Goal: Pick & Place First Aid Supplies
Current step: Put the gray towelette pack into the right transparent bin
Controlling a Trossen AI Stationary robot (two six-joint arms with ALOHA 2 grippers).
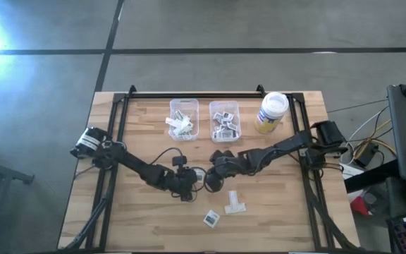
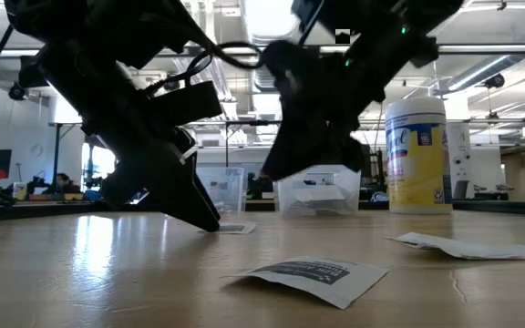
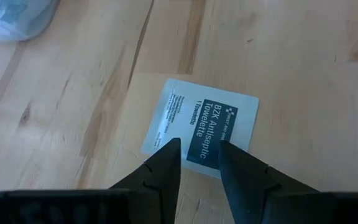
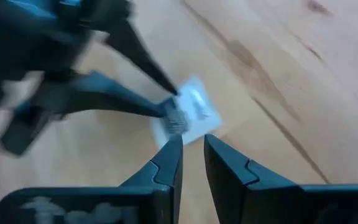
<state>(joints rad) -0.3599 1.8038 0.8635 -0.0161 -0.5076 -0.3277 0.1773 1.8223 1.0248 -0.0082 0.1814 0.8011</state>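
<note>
A square white towelette packet with a dark printed label (image 3: 201,127) lies flat on the wooden table near its middle (image 1: 199,174). My left gripper (image 3: 197,149) comes in from the table's left, slanting down, open by a narrow gap at the packet's edge (image 2: 210,221). My right gripper (image 4: 193,142) is open by a narrow gap and holds nothing. It hangs above the table just right of the packet (image 1: 213,171), pointing at it (image 4: 191,112). Another square packet (image 1: 211,219) and pale strips (image 1: 235,204) lie flat nearer the near edge. My left gripper has its fingertips (image 3: 173,148) set down at one edge of the square packet (image 3: 194,163), slanting down from the table's left. The two fingers stand apart, with the printed label showing between them. The packet stays flat on the table.
Two clear bins (image 1: 184,118) (image 1: 224,120) holding packets stand toward the far edge, with a white-lidded yellow jar (image 1: 272,111) to their right. Bare wood (image 1: 280,212) lies right of the loose packets. A black frame rail runs along the far edge.
</note>
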